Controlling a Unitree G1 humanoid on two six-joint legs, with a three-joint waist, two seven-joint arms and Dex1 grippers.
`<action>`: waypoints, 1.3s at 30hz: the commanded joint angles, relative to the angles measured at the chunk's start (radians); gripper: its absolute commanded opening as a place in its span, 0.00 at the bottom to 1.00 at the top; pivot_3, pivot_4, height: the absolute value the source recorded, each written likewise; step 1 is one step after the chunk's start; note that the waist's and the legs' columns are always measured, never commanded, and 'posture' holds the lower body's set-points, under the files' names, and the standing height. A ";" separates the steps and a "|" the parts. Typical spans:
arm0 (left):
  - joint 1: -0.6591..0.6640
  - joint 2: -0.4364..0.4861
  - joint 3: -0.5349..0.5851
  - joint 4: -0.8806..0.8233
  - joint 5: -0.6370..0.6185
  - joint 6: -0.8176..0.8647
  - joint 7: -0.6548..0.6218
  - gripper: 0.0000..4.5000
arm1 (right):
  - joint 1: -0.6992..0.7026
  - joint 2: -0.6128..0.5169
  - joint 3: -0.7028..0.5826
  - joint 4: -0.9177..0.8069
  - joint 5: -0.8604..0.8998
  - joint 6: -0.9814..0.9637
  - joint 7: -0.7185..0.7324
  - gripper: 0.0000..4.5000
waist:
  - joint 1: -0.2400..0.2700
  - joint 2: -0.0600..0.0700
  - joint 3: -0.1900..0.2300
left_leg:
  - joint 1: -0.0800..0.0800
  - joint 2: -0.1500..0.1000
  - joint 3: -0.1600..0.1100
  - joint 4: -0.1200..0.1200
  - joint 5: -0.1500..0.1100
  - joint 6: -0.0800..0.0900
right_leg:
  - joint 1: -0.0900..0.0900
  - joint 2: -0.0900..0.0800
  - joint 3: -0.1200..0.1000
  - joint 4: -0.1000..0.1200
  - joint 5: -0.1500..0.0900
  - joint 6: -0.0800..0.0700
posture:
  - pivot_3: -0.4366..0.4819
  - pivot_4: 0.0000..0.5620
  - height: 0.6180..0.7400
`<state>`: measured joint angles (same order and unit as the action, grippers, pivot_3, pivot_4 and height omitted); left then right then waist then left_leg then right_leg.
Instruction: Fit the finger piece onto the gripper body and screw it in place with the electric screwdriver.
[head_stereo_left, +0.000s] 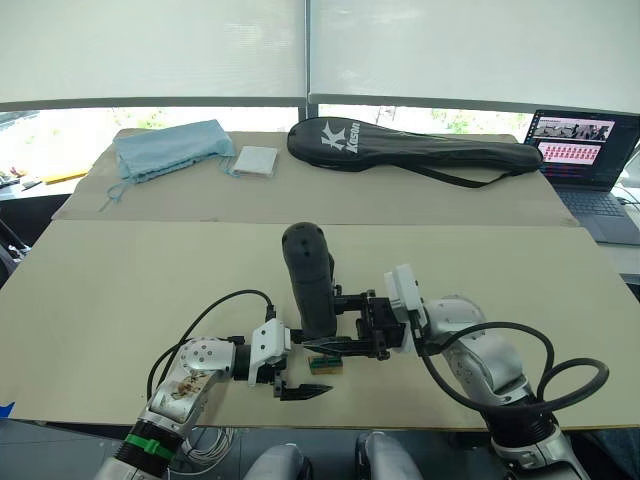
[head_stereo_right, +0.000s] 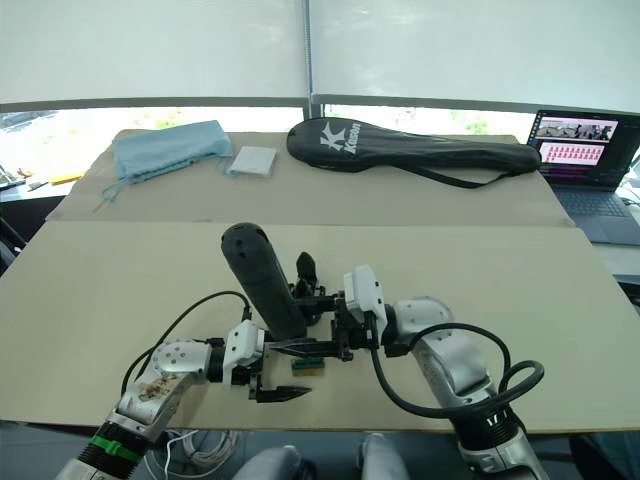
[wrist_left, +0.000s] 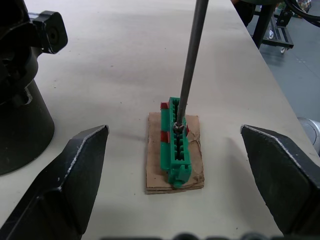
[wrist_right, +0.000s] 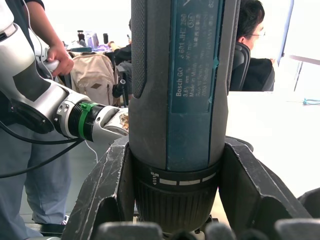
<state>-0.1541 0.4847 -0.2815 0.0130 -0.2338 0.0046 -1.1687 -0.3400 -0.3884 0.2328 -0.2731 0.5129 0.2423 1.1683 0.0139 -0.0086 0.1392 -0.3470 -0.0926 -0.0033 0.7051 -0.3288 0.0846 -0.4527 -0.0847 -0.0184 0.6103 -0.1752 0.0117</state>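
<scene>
On the beige table (head_stereo_left: 120, 290), right fingers (wrist_right: 107, 185) clamp the electric screwdriver (head_stereo_left: 308, 280), hiding the gripper body; left fingers (wrist_left: 75, 170) spread.

Between the fingers of the left pincer (wrist_left: 174, 131), spread wide apart: a small slotted block (wrist_left: 175, 150) on a cardboard scrap (wrist_left: 192, 172), both flat on the table (head_stereo_left: 100, 290). Clamped upright in the right pincer (head_stereo_left: 335, 345): the electric screwdriver (head_stereo_left: 308, 275), bit (wrist_left: 192, 55) down into the block. Just behind the right pincer, beside the screwdriver: the gripper body (head_stereo_right: 310, 290) (finger pointing up). Far beyond both pincers: cloth pouch (head_stereo_left: 170, 148) and small packet (head_stereo_left: 255, 161) leftward, racket bag (head_stereo_left: 410, 148) straight ahead, laptop (head_stereo_left: 585, 150) far right.
</scene>
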 joint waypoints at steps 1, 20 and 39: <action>0.023 -0.002 -0.032 0.034 0.016 0.027 -0.001 0.99 | -0.007 0.002 -0.025 -0.028 0.016 -0.035 0.000 0.43 | 0.000 0.000 0.000 | 0.000 0.000 0.000 0.000 0.000 0.000 | 0.000 0.000 0.000 0.000 0.000 0.000 | 0.48 0.27 1.00; 0.020 -0.001 -0.028 0.027 0.014 0.038 0.003 0.99 | 0.019 0.005 -0.007 0.001 -0.021 -0.053 0.003 0.43 | 0.000 0.000 0.000 | 0.000 0.000 0.000 0.000 0.000 0.000 | 0.000 0.000 0.000 0.000 0.000 0.000 | 0.48 0.27 1.00; 0.018 0.001 -0.028 0.031 0.015 0.038 -0.001 0.99 | 0.018 -0.025 0.020 -0.008 -0.049 -0.061 0.009 0.43 | 0.000 0.000 0.000 | 0.002 0.000 0.000 -0.001 0.000 0.000 | 0.000 0.000 0.000 0.000 0.000 0.000 | 0.48 0.27 1.00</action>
<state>-0.1569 0.4846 -0.2822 0.0118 -0.2357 0.0219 -1.1686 -0.3221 -0.3984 0.2545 -0.2737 0.4694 0.1821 1.1740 0.0139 -0.0086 0.1391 -0.3444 -0.0926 -0.0035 0.7043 -0.3289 0.0847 -0.4525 -0.0847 -0.0185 0.6098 -0.1752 0.0118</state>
